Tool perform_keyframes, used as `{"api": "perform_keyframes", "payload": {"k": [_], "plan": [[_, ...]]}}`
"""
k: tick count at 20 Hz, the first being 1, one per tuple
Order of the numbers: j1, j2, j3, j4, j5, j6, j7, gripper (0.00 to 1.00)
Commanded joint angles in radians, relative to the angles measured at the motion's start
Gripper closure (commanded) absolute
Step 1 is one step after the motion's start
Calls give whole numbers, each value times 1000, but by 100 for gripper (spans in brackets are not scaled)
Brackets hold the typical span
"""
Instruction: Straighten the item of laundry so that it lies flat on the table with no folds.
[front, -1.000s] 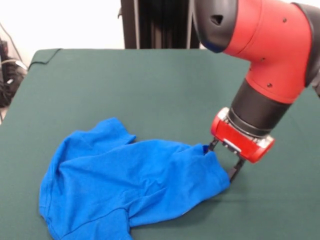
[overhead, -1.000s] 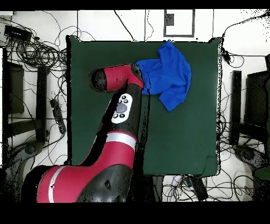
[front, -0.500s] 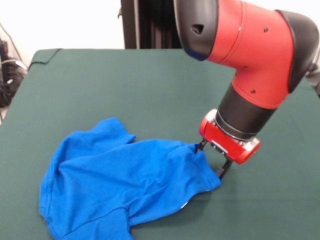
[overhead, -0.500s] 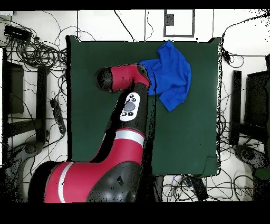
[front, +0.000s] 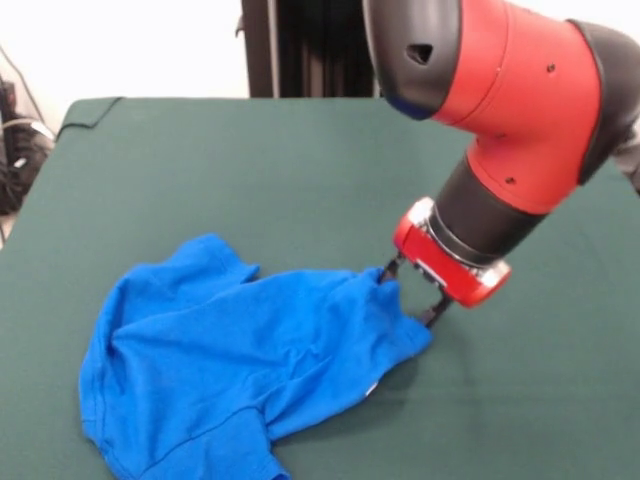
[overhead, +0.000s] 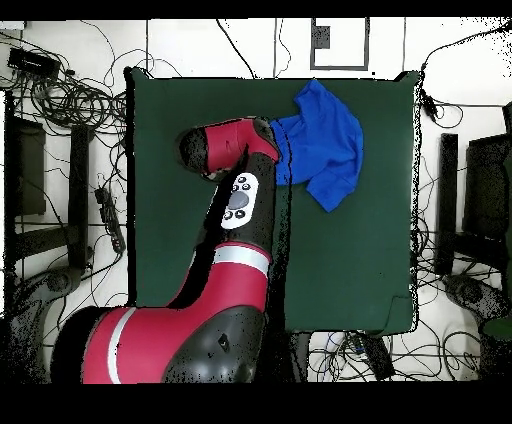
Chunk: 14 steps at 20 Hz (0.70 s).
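The item of laundry (front: 250, 370), a bright blue T-shirt, lies crumpled with folds on the near left part of the green table (front: 250, 170). Only plain blue cloth shows, apart from a small white spot at the lower right edge. My gripper (front: 411, 294) stands at the shirt's right edge. Its two dark fingers are spread apart, and the edge of the cloth is bunched between them. In the overhead view the shirt (overhead: 322, 145) lies near the table's (overhead: 340, 260) far right corner, and the arm's red wrist (overhead: 235, 145) covers the gripper at the shirt's left edge.
The red and black arm (front: 520, 110) hangs over the table's right half in the front view. Cables and dark stands (overhead: 60, 100) surround the table in the overhead view. A black post (front: 310, 45) rises behind the far edge.
The gripper has moved left and slightly away from the camera, and the shirt's right edge has moved with it. The shirt is now more bunched. The spacing of the fingers looks unchanged.
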Motion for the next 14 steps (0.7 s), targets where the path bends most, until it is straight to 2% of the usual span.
{"api": "perform_keyframes", "payload": {"k": [1,9,14], "plan": [[12,38,37,22,-74,253,-182,0],[-25,53,130,37,-77,245,-191,0],[-62,99,197,26,-83,131,-221,0]]}}
